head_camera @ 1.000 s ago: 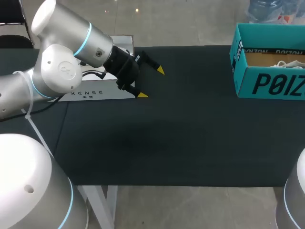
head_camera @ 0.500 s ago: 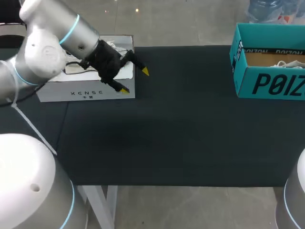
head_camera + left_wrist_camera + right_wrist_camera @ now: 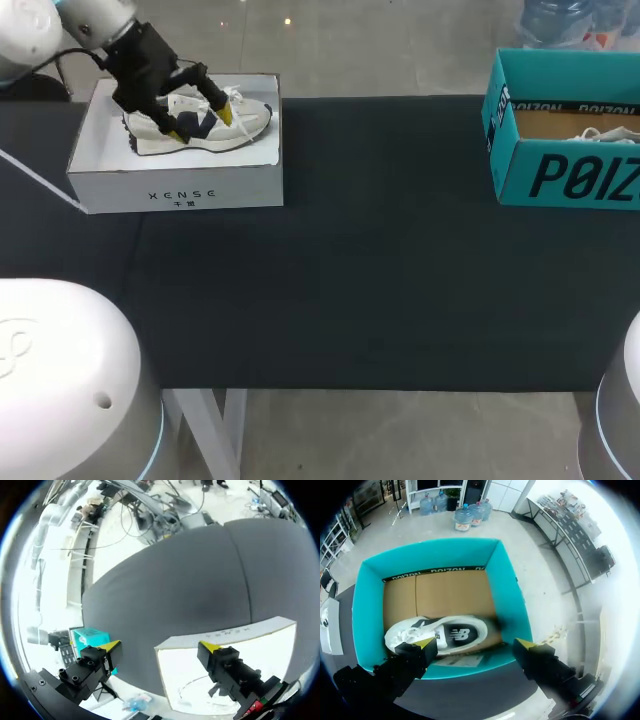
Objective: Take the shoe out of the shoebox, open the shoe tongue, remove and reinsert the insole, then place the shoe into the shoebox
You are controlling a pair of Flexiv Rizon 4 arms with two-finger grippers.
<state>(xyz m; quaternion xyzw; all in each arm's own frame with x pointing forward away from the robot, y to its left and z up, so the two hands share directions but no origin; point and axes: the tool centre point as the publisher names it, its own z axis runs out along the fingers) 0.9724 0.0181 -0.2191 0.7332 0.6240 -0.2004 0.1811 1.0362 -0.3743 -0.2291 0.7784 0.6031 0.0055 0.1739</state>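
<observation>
A white sneaker with dark panels (image 3: 252,120) lies in an open white box (image 3: 175,187) at the table's far left. My left gripper (image 3: 203,124) hangs open right over this shoe, one yellow tip at each side of its middle; whether they touch it is unclear. In the left wrist view the gripper (image 3: 160,646) is open, with the white box (image 3: 230,635) beneath one finger. A second white sneaker (image 3: 445,634) lies inside the teal shoebox (image 3: 435,560); my right gripper (image 3: 475,643) hovers open above it. The teal shoebox (image 3: 570,175) stands at the far right.
The dark table top (image 3: 380,280) stretches bare between the two boxes. The teal shoebox (image 3: 87,637) also shows far off in the left wrist view. Only bits of white lace (image 3: 600,132) show inside it from the head view.
My left arm has swung back and to the left, from beside the white box to over it. The sneaker inside, hidden by the arm before, now shows. Both grippers stay open.
</observation>
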